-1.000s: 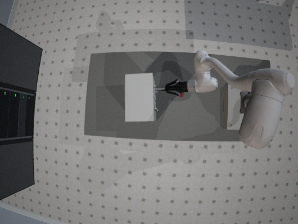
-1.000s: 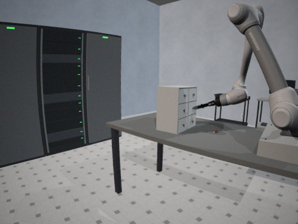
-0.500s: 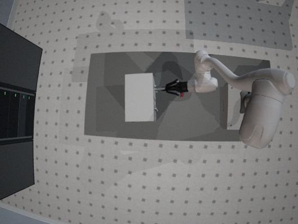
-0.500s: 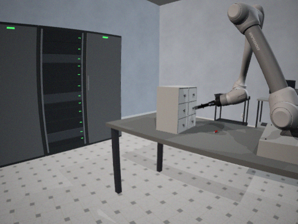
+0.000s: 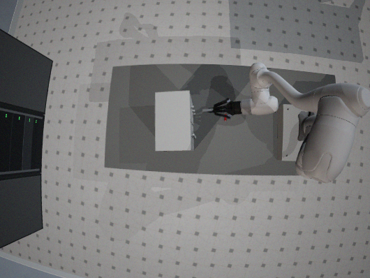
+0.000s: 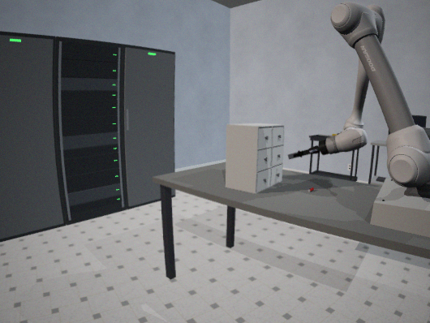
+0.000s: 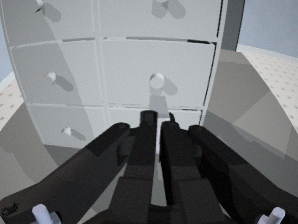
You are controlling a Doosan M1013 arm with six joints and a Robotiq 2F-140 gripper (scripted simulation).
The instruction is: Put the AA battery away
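Note:
The small white chest (image 5: 173,120) stands on the grey table, also in the side view (image 6: 255,157) and filling the wrist view (image 7: 127,50). Its six drawers all look pushed in. My gripper (image 5: 204,110) (image 6: 293,155) is shut and empty, held level a short way in front of the chest's right column, at middle-row height. In the wrist view its fingertips (image 7: 158,123) point just below the knob of the middle right drawer (image 7: 157,80), apart from it. The AA battery, small and red, lies on the table under my wrist (image 5: 226,119) and to the right of the chest (image 6: 311,189).
The robot's pale base block (image 5: 291,132) sits at the table's right end. Dark server cabinets (image 6: 81,130) stand at the wall left of the table. A small dark side table (image 6: 324,156) stands behind the arm.

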